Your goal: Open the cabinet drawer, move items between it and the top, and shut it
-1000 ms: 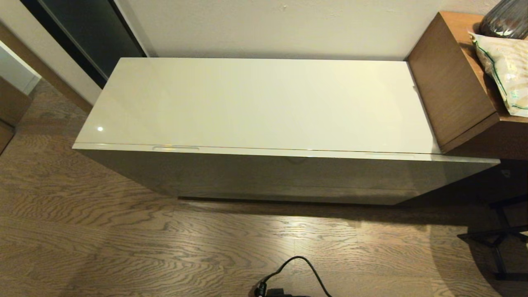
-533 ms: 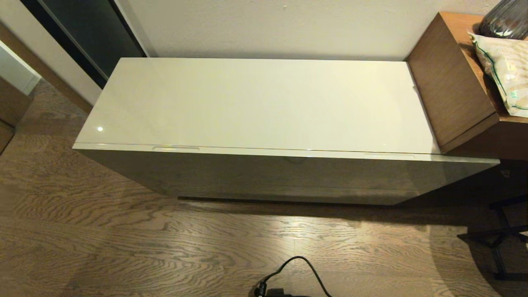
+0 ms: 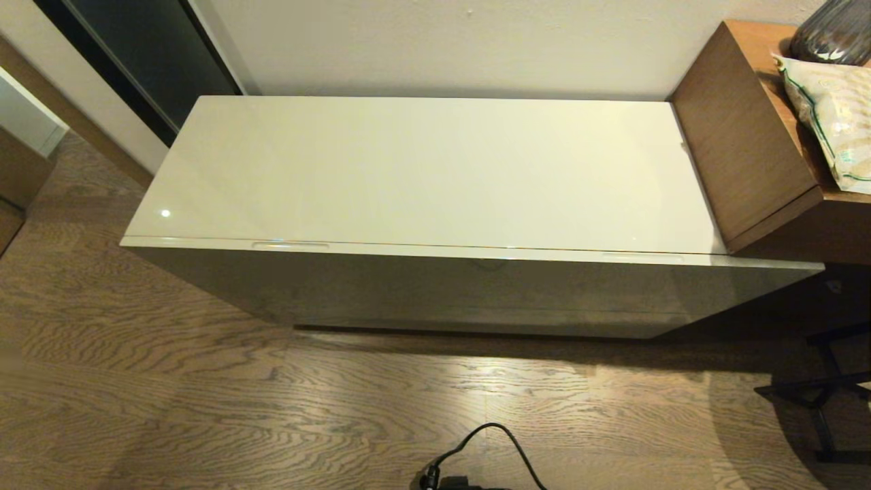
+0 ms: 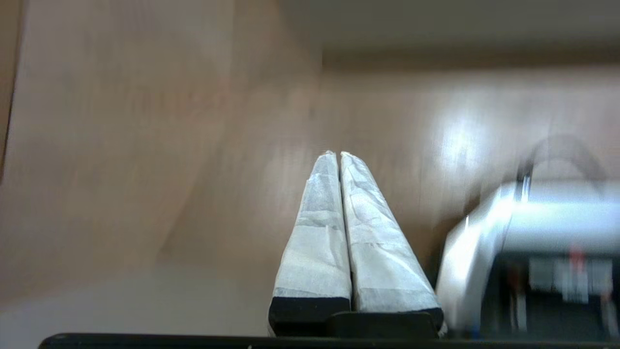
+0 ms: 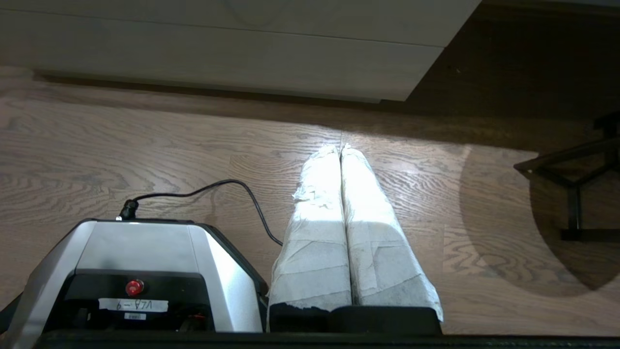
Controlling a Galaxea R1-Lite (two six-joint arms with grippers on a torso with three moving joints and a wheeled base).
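The low cabinet fills the head view, with its glossy cream-white top point(image 3: 422, 170) bare. Below the top's front edge the beige-grey drawer front point(image 3: 476, 289) sits pushed in, one recessed slot point(image 3: 289, 245) at the left and another point(image 3: 642, 256) at the right. No tissue pack shows anywhere. Neither arm appears in the head view. My left gripper point(image 4: 338, 154) is shut and empty, hanging low over the wooden floor. Also shut and empty, my right gripper point(image 5: 340, 148) hangs above the floor, well short of the cabinet's front point(image 5: 218, 53).
A brown wooden desk point(image 3: 755, 136) abuts the cabinet's right end, with a clear-wrapped pack point(image 3: 833, 116) and a dark vase point(image 3: 833, 30) on it. A black stand point(image 3: 816, 395) sits on the floor at the right. My base point(image 5: 140, 271) and its black cable point(image 3: 490, 442) lie in front.
The head view holds steady and the cabinet is unchanged. Only the floor at the far left edge looks slightly different.
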